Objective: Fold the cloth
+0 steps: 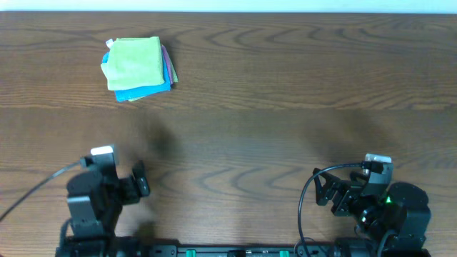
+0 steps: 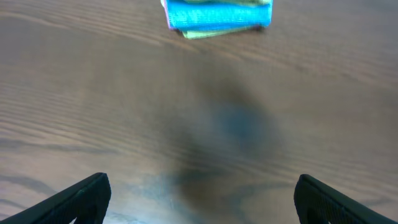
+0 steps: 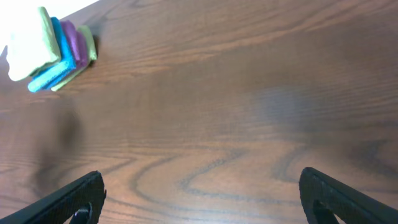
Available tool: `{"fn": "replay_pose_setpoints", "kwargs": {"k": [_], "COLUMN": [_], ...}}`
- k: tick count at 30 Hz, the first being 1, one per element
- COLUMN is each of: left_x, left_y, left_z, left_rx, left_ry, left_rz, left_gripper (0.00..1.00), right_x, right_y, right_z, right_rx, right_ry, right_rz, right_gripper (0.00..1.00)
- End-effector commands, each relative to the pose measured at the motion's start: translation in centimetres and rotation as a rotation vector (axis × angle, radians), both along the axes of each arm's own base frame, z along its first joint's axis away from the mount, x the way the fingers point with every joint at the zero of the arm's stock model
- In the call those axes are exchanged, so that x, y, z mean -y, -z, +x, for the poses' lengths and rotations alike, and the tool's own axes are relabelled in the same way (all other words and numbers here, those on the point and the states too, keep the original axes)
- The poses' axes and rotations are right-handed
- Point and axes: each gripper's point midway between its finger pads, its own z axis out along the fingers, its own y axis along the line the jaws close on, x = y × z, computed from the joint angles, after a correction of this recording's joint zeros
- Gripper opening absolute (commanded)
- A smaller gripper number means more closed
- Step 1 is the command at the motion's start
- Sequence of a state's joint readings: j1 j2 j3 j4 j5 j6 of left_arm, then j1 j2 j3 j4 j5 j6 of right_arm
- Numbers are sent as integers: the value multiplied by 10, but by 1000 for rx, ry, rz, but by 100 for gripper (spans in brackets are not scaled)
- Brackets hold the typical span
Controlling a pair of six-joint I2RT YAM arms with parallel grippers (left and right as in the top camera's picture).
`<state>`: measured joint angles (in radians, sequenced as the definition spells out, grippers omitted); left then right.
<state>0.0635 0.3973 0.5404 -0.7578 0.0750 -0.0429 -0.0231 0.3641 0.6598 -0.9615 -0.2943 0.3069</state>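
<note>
A stack of folded cloths [image 1: 138, 68] lies at the far left of the table, light green on top with blue, purple and green layers under it. It shows at the top of the left wrist view [image 2: 217, 15] and the top left of the right wrist view [image 3: 50, 53]. My left gripper [image 1: 140, 180] is open and empty near the front left edge, far from the stack. My right gripper [image 1: 323, 191] is open and empty near the front right edge. Both sets of fingers [image 2: 202, 199] [image 3: 202, 199] hang over bare wood.
The wooden table [image 1: 285, 107] spans the whole view. A black cable [image 1: 32, 189] runs from the left arm's wrist, and another loops by the right arm [image 1: 307, 207].
</note>
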Motion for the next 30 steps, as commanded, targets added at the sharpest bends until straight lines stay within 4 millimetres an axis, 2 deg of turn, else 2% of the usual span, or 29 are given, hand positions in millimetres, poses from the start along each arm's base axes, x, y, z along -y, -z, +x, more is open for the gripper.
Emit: {"fn": "replay_pose_setpoints", "kwargs": {"k": [1,10,25,30], "left_x": [5,9,8,5], "left_y": [16,56,93,93], "left_z": [-6,-16,-19,-19], "left_rx": [17,11,8,19], "left_ry": [37,73,82,74], "left_rz": [15,34,57,74], "left_gripper": [95,95,95,95], "right_x": [1,1,1,1], "right_y": [0,0,0,0], "right_z": [0,0,0,0], "right_rx": [1,0,0,1], "right_ry": [12,12,12,12], "right_rz": [12,12,12,12], "right_gripper": [99,99,99,99]}}
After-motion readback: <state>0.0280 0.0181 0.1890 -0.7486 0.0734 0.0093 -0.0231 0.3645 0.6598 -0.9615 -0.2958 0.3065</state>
